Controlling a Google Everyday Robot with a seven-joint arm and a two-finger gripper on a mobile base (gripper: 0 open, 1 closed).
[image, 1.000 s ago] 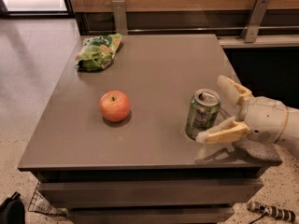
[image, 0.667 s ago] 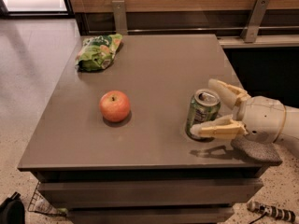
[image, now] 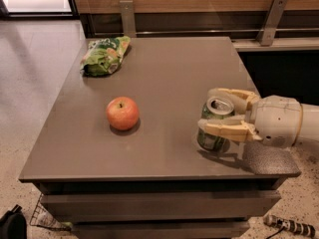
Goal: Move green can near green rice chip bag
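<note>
The green can (image: 212, 139) with a silver top stands near the table's right front edge. My gripper (image: 205, 109) reaches in from the right with one finger behind the can's top and the other finger (image: 227, 129) across its front. The jaws are still closing around the can, and the can stands on the table. The green rice chip bag (image: 104, 56) lies crumpled at the far left corner, well away from the can.
A red apple (image: 122, 113) sits on the grey table (image: 169, 73) left of centre, between the can and the bag. A wooden wall with metal brackets runs behind the table. Floor lies to the left, and a cable lies on the floor at the front right.
My gripper's fingers have come closer together around the can and moved slightly left. The can, the apple and the bag have stayed in place.
</note>
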